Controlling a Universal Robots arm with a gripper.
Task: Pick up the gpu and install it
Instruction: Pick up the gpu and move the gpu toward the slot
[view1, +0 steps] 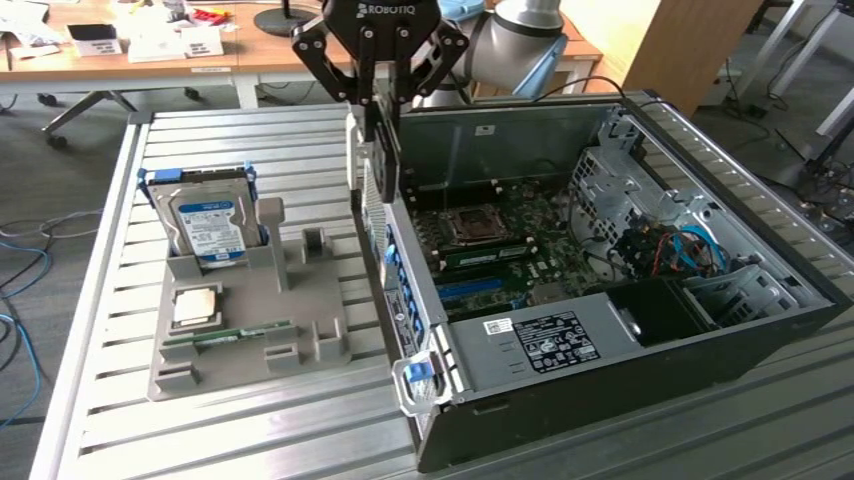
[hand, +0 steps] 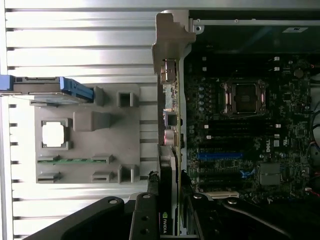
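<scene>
Over the case (view1: 601, 400) wall, at one o'clock from the gray tray (view1: 320, 300), the gpu (view1: 380, 160) is clamped edge-on by the near-closed fingers of the gripper (view1: 380, 98).

— What stands on the slatted metal table (view1: 240, 420)?
— A grey holder (view1: 320, 300) on the exterior view's left, and just beside it an open black computer case (view1: 641, 400).
— What does the holder carry?
— A hard drive (view1: 211, 225) with a blue-white label stands upright at one end, with blue rails on its sides. A square processor chip (view1: 196, 305) lies flat in a recess, and a thin green memory stick (view1: 240, 333) sits in a slot near it.
— And inside the case?
— A motherboard (view1: 521, 230) with a square socket (view1: 470, 222) and a blue slot (view1: 474, 292), plus a grey unit with a black label (view1: 547, 335).
— Behind?
— A wooden table (view1: 134, 65) with papers on it.
</scene>
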